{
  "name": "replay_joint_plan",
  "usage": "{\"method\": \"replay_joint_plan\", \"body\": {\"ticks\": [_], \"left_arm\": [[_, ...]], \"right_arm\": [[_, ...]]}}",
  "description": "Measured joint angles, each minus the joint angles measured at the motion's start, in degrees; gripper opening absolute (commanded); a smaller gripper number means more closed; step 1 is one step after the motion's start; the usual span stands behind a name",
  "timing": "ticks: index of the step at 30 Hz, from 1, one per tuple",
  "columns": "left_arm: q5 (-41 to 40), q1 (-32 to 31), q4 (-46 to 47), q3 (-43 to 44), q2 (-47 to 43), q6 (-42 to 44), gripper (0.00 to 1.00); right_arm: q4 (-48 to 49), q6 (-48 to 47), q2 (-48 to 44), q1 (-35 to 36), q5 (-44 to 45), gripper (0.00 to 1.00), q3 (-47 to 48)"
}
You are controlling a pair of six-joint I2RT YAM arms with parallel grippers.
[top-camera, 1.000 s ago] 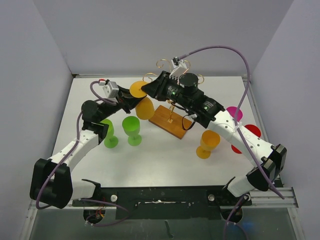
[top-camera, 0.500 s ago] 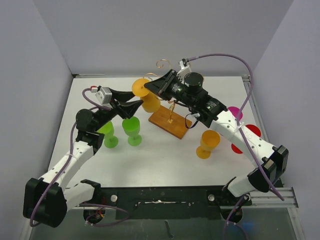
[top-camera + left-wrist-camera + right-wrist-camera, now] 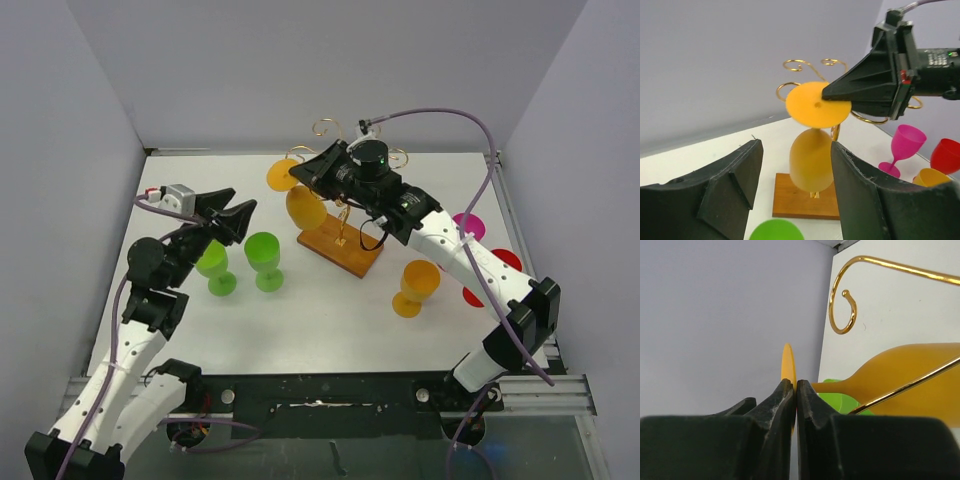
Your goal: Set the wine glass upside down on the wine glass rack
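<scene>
**Top view:** The right tool (image 3: 295,178) pinches the flat round foot of an inverted orange plastic wine glass (image 3: 305,208). The bowl hangs at the left side of the gold wire wine glass rack (image 3: 326,127), just over the left end of its brown wooden base (image 3: 345,252). The left tool (image 3: 232,208) hovers well left of the rack, spread and empty, above two green goblets (image 3: 264,250) on the white worktop (image 3: 330,310). An upright orange goblet (image 3: 415,285) stands right of the rack, nearer the arms.

**Left wrist view:** Framed by this tool's own parted fingers (image 3: 725,185), the glass hangs bowl-down in front of the rack. Its foot is level with the curled scroll arms, and the right tool grips the foot's right rim. Whether the foot already bears on a wire cannot be told. A pink goblet (image 3: 904,145) and a red goblet (image 3: 946,156) stand right of the rack.

**Right wrist view:** The fingers (image 3: 782,395) are pressed together on the thin edge of the foot. One gold wire crosses in front of the bowl, and a scroll curls beyond.

The step in hand looks like seating the glass. Done well, the stem slides along the gap between wires with the glass kept plumb. The foot settles flat on top of the scroll arm, and the pinch lets go only once the wire carries the weight. The left tool should keep clear of the rack.
</scene>
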Motion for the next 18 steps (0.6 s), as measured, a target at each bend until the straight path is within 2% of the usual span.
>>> {"method": "replay_joint_plan", "body": {"ticks": [7,18], "left_arm": [[-6.8,0.0,-8.6,0.1,-3.1,1.3,0.56],[-8.7,0.0,-9.7,-1.5,-6.5,1.5,0.57]], "right_arm": [[-2.3,-2.4,0.5,-0.2,6.0,0.0,4.0],[-4.3,-5.9,4.4,-0.6,10.4,0.0,8.8]]}}
